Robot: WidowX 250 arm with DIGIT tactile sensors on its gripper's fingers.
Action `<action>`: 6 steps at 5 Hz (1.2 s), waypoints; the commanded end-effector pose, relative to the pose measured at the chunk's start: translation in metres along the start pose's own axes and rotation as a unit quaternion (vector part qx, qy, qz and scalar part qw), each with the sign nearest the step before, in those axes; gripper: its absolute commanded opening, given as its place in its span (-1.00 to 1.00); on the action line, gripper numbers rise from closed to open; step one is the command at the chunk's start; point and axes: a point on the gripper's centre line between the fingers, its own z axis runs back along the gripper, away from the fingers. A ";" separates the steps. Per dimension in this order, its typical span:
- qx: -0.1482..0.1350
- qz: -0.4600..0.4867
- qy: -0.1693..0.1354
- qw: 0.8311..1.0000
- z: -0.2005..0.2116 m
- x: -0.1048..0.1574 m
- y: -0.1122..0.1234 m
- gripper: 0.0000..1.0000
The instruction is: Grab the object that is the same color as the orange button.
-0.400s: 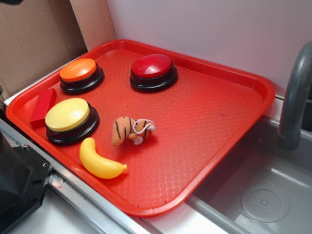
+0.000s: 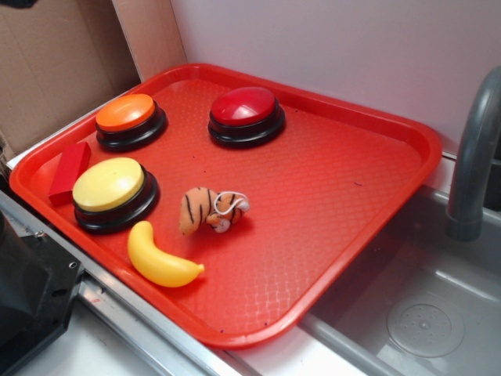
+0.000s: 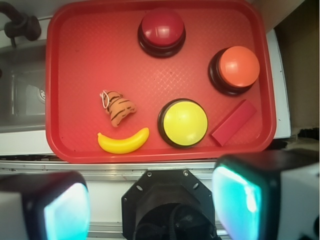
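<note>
Gripper [image 3: 150, 200] fingers [image 3: 237, 200] are showing as blocky black shapes with glossy teal-glowing pads and pale outer sides; between them a black octagonal mount with small screws is showing.

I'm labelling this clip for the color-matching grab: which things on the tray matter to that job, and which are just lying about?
Belong to the job:
- orange button
- plush tiger
- gripper, open, above the tray's near edge

Lying about:
- yellow button
- red button
- banana
- red block
- sink
</note>
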 end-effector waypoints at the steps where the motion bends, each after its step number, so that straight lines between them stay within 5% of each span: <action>1: 0.026 -0.136 -0.029 0.990 -0.032 0.036 -0.029 1.00; 3: 0.029 -0.263 -0.063 0.962 -0.096 0.058 -0.065 1.00; 6: 0.019 -0.296 0.047 0.954 -0.210 0.069 -0.056 1.00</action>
